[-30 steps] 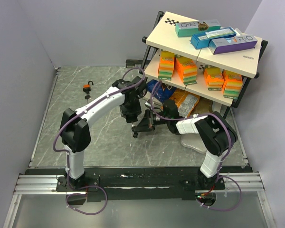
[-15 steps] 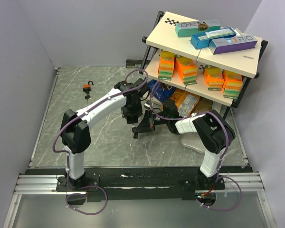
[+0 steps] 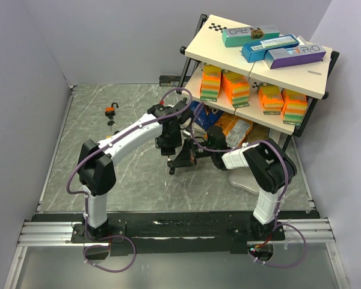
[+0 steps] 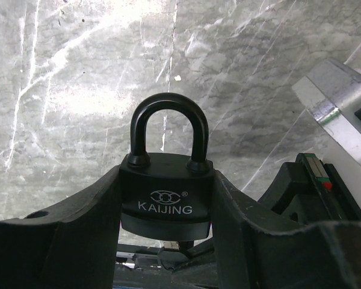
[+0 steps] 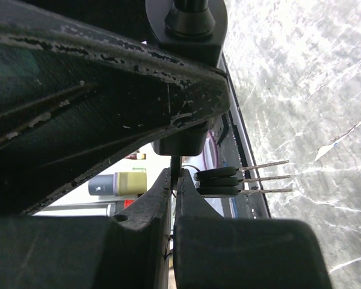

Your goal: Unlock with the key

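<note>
At left end effector (image 4: 166, 212): jaws about halfway apart, clamped on both sides of black padlock (image 4: 166, 180), shackle up and seated in body

At right end effector (image 5: 174, 183): pinched fully together on key (image 5: 175, 164), blade pointing up into underside of padlock; bunch of spare keys (image 5: 219, 180) just beside the fingers

Both held together above marbled worktop (image 3: 96, 162), near its middle, close to shelf rack (image 3: 210, 45)

Well apart, at far left of worktop: orange-topped padlock (image 3: 111, 110)
</note>
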Action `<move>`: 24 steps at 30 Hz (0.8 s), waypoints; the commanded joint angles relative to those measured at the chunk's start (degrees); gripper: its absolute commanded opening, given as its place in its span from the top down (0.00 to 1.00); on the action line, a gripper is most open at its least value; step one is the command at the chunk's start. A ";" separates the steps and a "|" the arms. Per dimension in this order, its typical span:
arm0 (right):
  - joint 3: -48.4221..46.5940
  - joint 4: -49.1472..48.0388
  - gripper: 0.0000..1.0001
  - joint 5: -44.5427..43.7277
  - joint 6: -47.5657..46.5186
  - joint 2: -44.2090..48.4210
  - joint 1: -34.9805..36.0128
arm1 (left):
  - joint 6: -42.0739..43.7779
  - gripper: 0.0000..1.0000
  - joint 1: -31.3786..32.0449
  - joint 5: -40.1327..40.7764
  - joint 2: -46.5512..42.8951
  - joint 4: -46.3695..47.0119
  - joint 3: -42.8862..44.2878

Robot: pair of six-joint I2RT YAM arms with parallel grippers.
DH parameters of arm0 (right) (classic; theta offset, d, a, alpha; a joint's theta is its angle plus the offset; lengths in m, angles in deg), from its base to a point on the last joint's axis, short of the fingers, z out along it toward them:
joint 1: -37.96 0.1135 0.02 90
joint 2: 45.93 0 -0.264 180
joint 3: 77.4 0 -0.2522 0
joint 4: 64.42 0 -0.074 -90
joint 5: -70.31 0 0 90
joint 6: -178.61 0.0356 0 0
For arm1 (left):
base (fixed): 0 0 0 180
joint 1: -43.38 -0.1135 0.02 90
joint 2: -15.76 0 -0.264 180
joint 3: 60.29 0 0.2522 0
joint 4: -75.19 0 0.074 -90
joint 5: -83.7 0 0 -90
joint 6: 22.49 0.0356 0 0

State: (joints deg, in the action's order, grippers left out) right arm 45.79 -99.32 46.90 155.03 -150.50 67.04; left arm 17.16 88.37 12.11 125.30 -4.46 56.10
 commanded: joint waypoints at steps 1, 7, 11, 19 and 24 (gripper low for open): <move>-2.31 -5.65 1.00 -11.30 -3.22 2.18 -2.01 | -1.86 0.99 3.26 -8.74 -3.10 -4.25 1.43; -3.00 -6.26 1.00 -13.94 -5.15 1.83 -2.10 | -2.21 0.99 3.26 -11.46 -3.63 -3.55 0.38; -3.62 -9.95 1.00 -14.12 -3.40 0.69 -2.27 | -2.47 0.99 3.26 -12.26 -3.80 -3.63 -0.58; -3.98 -13.03 1.00 -14.90 -1.02 0.60 -4.38 | -3.00 0.99 3.26 -14.37 -5.47 -2.14 -5.06; -4.50 -10.40 1.00 -15.61 -3.22 0.95 -4.73 | -3.35 0.99 3.26 -15.69 -5.39 -2.14 -4.81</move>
State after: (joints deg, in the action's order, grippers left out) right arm 45.79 -100.35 45.98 153.47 -150.53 66.06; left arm 16.75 88.07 12.00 122.80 0.90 51.97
